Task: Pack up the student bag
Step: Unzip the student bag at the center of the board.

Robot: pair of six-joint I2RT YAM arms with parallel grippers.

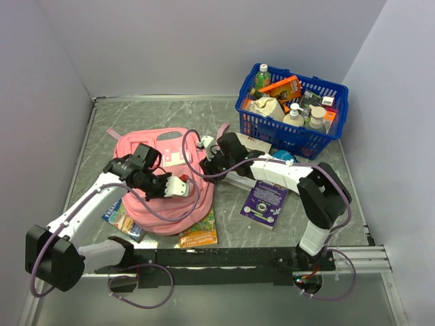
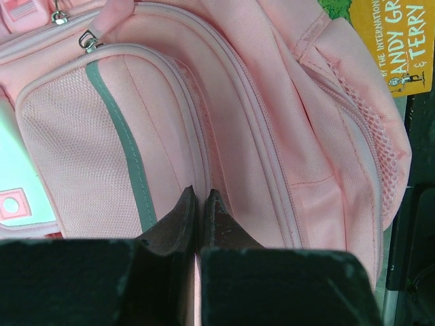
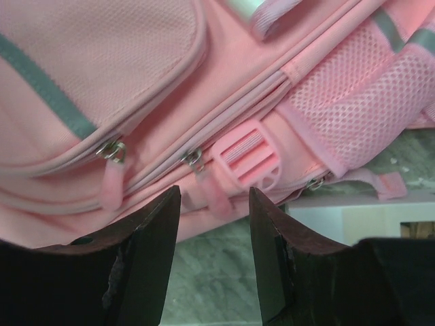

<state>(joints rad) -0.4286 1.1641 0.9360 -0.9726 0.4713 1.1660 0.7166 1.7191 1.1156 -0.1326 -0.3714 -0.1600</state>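
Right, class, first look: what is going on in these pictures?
A two-armed robot works on the pink student bag lying on the table. The left claw is shut against its fabric; the right claw is open by the zip pulls at its edge. Books lie beside the bag, and the blue basket is full of items.

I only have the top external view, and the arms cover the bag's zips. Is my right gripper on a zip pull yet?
Observer: No. The right gripper is open, just short of the middle zip pull on the student bag; it holds nothing.
Operator: And the left gripper?
Observer: The left gripper is shut, its tips by the grey-striped front pocket; I cannot tell whether fabric is pinched.
Operator: Anything beside that pull?
Observer: A pink plastic buckle lies close beside it.
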